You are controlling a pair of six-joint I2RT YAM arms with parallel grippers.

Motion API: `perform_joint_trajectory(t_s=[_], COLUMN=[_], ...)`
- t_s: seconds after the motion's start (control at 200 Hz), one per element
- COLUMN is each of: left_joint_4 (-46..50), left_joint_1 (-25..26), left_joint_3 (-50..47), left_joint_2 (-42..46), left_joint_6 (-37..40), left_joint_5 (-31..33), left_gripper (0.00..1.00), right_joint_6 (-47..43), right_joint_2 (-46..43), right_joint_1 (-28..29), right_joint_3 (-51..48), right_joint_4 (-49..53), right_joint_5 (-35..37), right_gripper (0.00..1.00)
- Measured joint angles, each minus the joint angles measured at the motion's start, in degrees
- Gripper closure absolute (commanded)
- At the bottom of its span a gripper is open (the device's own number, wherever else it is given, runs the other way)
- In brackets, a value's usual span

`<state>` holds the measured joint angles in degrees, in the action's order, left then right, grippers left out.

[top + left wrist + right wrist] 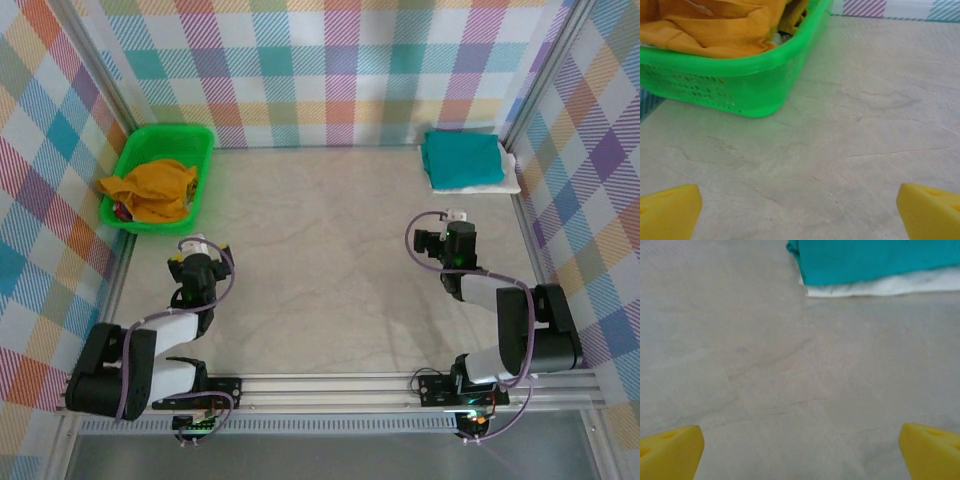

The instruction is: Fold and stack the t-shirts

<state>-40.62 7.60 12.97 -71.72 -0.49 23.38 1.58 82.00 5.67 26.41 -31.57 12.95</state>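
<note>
Green basket [206, 160] holds crumpled mustard cloth [152, 190]; left fingers [667, 212] and right fingers [670, 452] spread empty.

Your left wrist view chops the green basket [740, 90] at its top and left edges, and the orange cloth [715, 25] inside runs off the top too. Something dark and pale beneath that cloth, upper middle, and you can't tell what. Right wrist view: teal t-shirt [875, 260] cut by the top and right edges, white t-shirt [880, 287] under it mostly covered, just a strip showing. From above, a reddish bit [122, 210] at the basket's lower left, too small to name.
</note>
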Motion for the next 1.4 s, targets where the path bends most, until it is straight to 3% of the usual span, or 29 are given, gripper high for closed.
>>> perform_joint_trajectory(t_s=[0.2,0.415,0.58,0.825,1.4], left_joint_4=[-6.1,-14.7,-17.8,-9.8,-5.9], left_joint_1=[-1.7,-3.2,-3.3,-3.3,-3.3], left_joint_3=[0.7,1.8,1.6,10.6,10.9], left_joint_2=[-4.4,-16.0,-16.5,-17.8,-17.8], left_joint_6=[-0.1,-0.8,-0.1,0.8,1.2], left_joint_5=[-4.5,-8.8,-13.0,-16.9,-16.9], left_gripper=[0.0,0.0,0.0,0.0,0.0], right_joint_6=[-2.3,-2.3,-2.5,-2.0,-1.2], right_joint_2=[2.5,3.3,5.3,5.5,5.5], right_joint_1=[-0.4,-3.1,-3.5,-5.7,-5.6], right_joint_3=[-0.8,-2.6,-4.7,-3.5,-3.5], right_joint_4=[-5.1,-11.2,-15.0,-14.6,-14.7], right_joint_5=[-2.9,-7.5,-11.1,-14.1,-12.8], right_gripper=[0.0,0.01,0.0,0.0,0.0])
